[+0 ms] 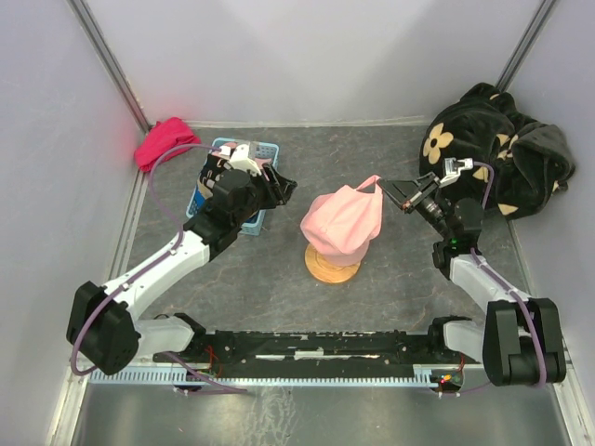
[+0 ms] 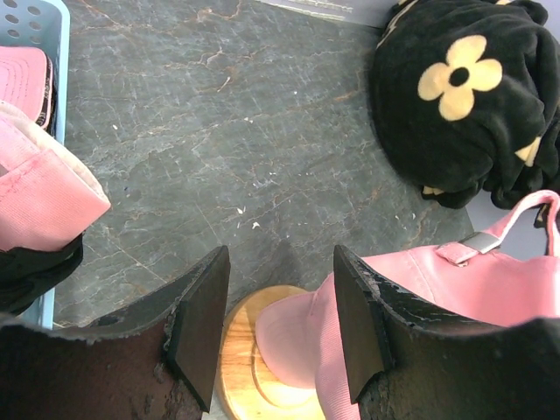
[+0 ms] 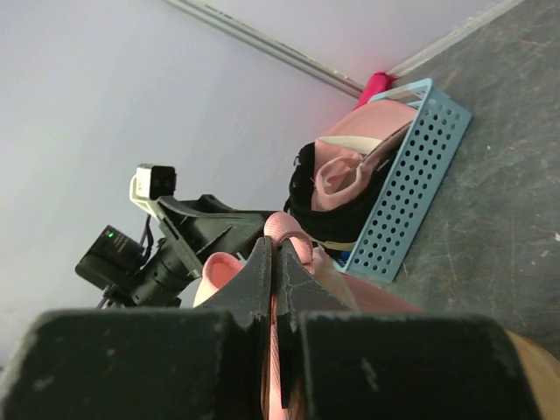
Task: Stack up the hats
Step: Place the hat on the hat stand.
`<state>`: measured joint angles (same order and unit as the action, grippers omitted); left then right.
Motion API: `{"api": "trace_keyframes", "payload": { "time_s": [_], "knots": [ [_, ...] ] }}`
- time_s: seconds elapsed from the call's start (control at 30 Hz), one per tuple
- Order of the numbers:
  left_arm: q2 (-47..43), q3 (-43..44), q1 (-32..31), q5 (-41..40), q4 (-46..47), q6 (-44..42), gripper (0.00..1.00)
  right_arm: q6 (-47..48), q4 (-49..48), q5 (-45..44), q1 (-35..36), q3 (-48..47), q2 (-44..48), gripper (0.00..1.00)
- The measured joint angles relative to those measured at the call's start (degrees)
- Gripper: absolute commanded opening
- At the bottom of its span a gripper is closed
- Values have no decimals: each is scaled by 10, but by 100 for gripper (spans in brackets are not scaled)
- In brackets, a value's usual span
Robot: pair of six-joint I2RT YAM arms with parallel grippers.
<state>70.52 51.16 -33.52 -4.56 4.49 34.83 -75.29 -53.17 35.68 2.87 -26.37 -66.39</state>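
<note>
A pink cap sits over a round wooden stand in the middle of the table. My right gripper is shut on the cap's back strap and holds it up at the cap's right side. My left gripper is open and empty, left of the pink cap; its view shows the cap and the stand between and beyond its fingers. More caps, pink and black, lie in a blue basket at the left.
A big black plush fabric with beige flowers lies at the back right. A red-pink cloth bundle lies in the back left corner. White walls close the table at the back and sides.
</note>
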Motion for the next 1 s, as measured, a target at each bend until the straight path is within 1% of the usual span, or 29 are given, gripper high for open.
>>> {"api": "trace_keyframes", "payload": {
  "time_s": [0.23, 0.47, 0.7, 1.0],
  "knots": [
    [-11, -11, -9, -5, 1, 0, 58, -5, -8, -16, -14, 22, -11, 2],
    [-12, -27, -33, -14, 2, 0, 58, 0, 1, -32, -15, 30, -12, 2],
    [-14, -31, -67, -20, 1, 0, 58, 40, 92, -61, -16, 34, 6, 2],
    [-36, -31, -94, -42, 1, 0, 59, 73, 172, -79, -14, 37, -1, 2]
  ]
}}
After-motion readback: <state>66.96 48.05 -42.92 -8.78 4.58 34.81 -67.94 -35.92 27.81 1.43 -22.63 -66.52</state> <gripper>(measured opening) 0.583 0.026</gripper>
